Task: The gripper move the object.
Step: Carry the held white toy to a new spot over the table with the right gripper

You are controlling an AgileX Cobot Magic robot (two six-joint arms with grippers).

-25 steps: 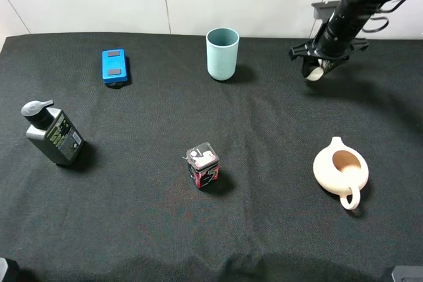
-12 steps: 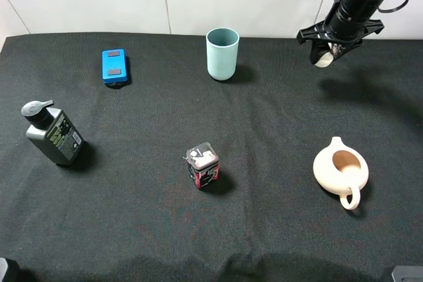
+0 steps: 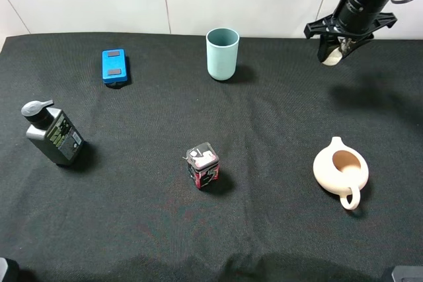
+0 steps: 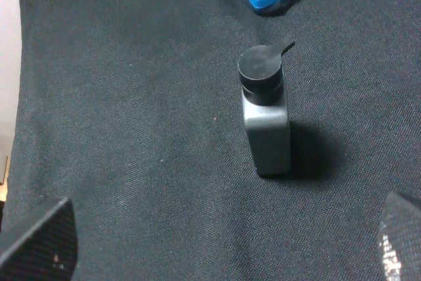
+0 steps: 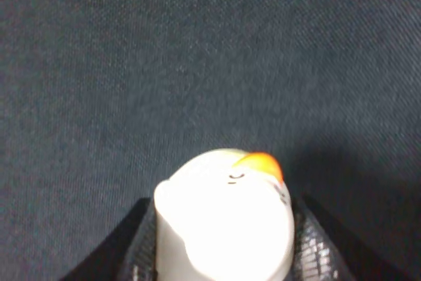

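Base of the object point(image 5: 223, 218) off-frame.

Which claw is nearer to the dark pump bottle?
Left. The left claw faces the pump bottle from close by; the right claw, holding the white figurine, hangs far across at the back right.

Clamped in the right gripper point(image 5: 223, 247): a small cream-white glossy figurine point(image 5: 223, 225), with one of the two black fingers point(image 5: 139, 247) pressed against each flank. The figurine carries an orange beak-like tip point(image 5: 262, 162) and thin dark marks. Background is black woven cloth point(image 5: 197, 51), with a darker shadow patch beside the figurine.
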